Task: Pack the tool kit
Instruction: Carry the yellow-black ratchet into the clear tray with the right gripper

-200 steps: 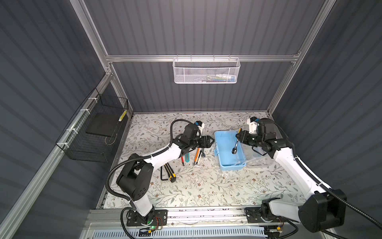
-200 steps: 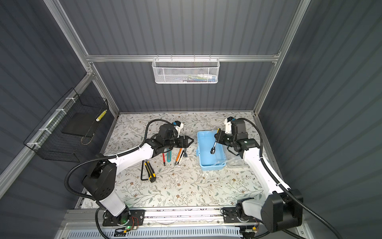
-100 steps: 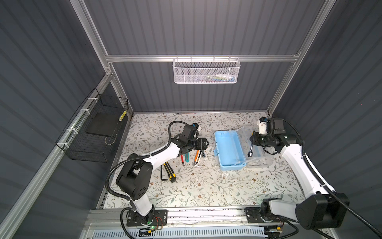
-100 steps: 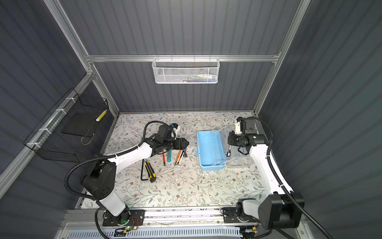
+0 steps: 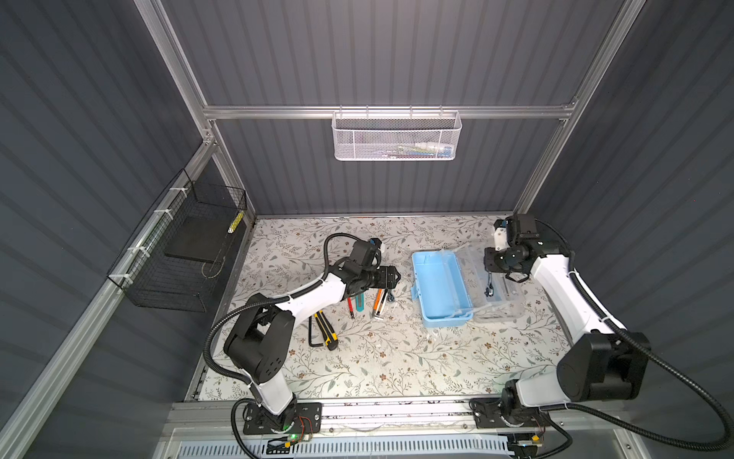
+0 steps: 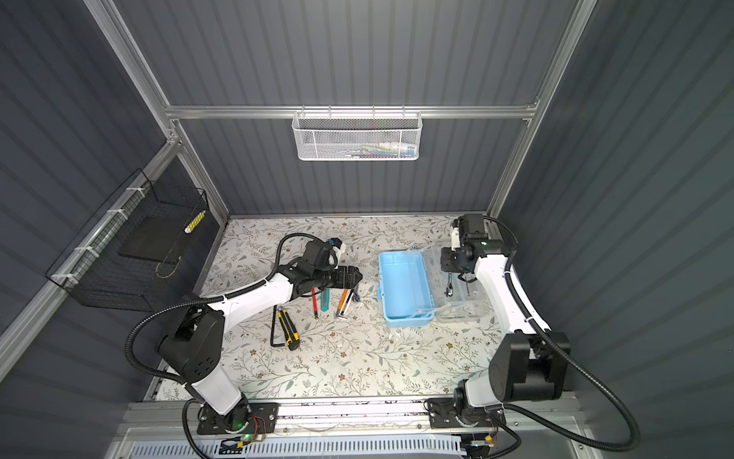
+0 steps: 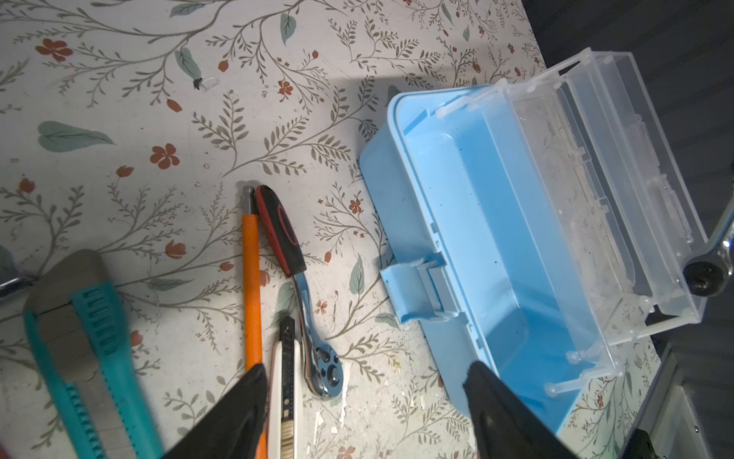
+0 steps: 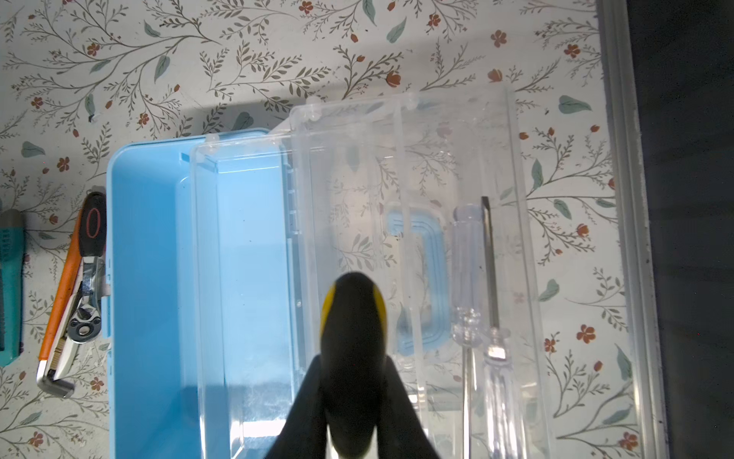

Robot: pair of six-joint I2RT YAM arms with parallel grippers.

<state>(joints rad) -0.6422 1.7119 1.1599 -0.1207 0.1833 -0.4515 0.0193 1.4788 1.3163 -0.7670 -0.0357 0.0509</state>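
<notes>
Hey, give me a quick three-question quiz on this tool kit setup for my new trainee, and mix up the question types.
1. True or false: the clear lid is shut over the light blue box.
2. What is the right gripper shut on? A) a black-and-yellow-handled tool B) a teal utility knife C) a hex key
3. Fill in: the ___ gripper hangs open above the red-and-black-handled ratchet.

Key
1. False: the lid lies folded open beside the box.
2. A
3. Left: the left gripper.
</notes>
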